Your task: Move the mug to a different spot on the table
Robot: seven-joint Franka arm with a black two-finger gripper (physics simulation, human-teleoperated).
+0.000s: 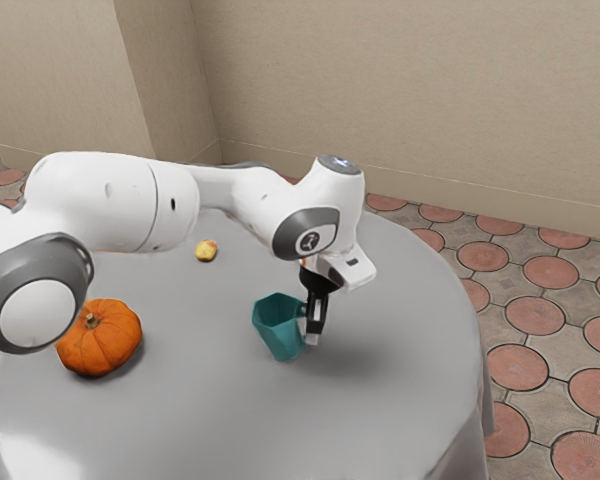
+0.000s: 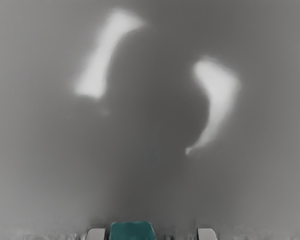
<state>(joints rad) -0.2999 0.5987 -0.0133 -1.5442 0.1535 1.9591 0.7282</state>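
Pumpkin (image 1: 98, 337) is sitting at the desk's (image 1: 400, 400) left edge in the exterior view, with a small yellow fruit (image 1: 207, 250) lying further back. The teal mug (image 1: 279, 326) is standing mid-desk. My tool (image 1: 313, 338) is reaching down at its right rim. The tool is standing open: its fingers (image 2: 95, 234) are straddling the mug wall (image 2: 132, 230), with a gap showing on one side.

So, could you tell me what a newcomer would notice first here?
The big white arm reaching across the grey table, its gripper down at the teal mug in the middle. Then the orange pumpkin at the exterior view's left, with a small yellow fruit farther back.
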